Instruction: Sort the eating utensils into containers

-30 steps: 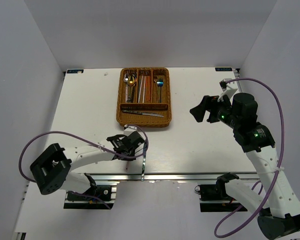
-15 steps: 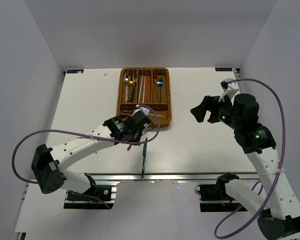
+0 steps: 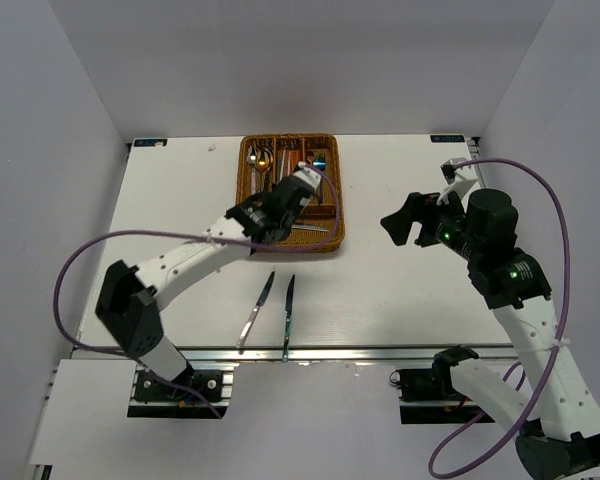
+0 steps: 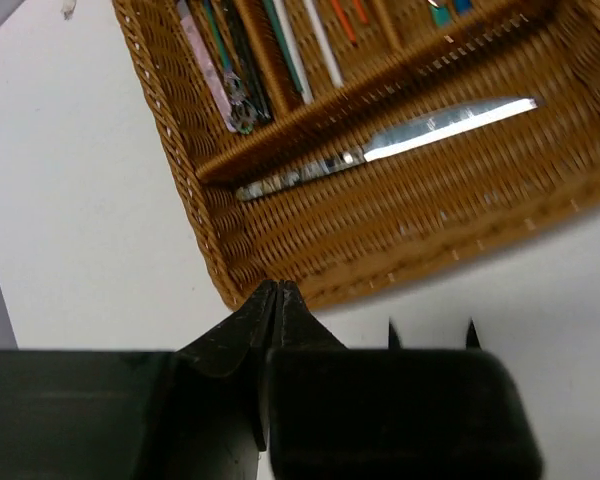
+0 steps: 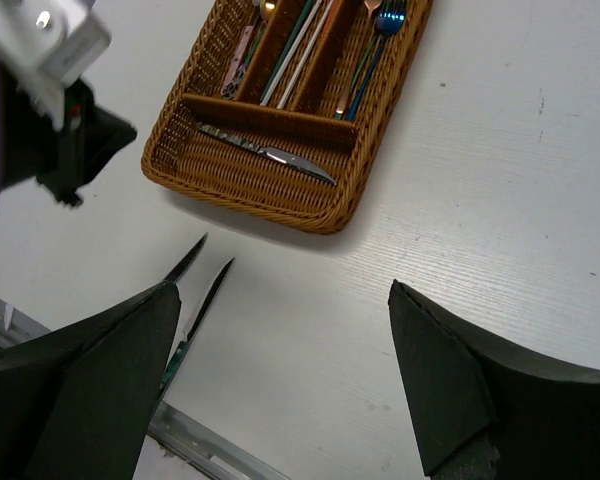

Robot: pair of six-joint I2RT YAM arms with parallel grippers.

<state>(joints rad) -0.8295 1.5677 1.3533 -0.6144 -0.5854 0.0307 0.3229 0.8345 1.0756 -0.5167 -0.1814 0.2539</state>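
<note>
The brown wicker tray (image 3: 242, 190) stands at the back centre. Spoons, chopsticks and forks lie in its long slots, and one silver knife (image 3: 298, 229) lies in the crosswise slot. Two more knives lie on the table near the front, the left knife (image 3: 258, 309) and the right knife (image 3: 289, 316). My left gripper (image 3: 260, 226) is shut and empty, raised over the tray's near left corner (image 4: 242, 292). Its fingertips (image 4: 278, 288) are pressed together. My right gripper (image 3: 401, 222) is open and empty, held high to the right of the tray (image 5: 330, 215). Both loose knives show in the right wrist view (image 5: 206, 295).
The metal rail (image 3: 380, 352) runs along the table's front edge, just below the loose knives. The left arm's purple cable (image 3: 80, 265) loops over the left side of the table. White walls close in the left, right and back.
The left arm has swung from the table's front up to the tray's near edge, its gripper still shut. A second knife now shows on the table beside the first. The right arm has not moved.
</note>
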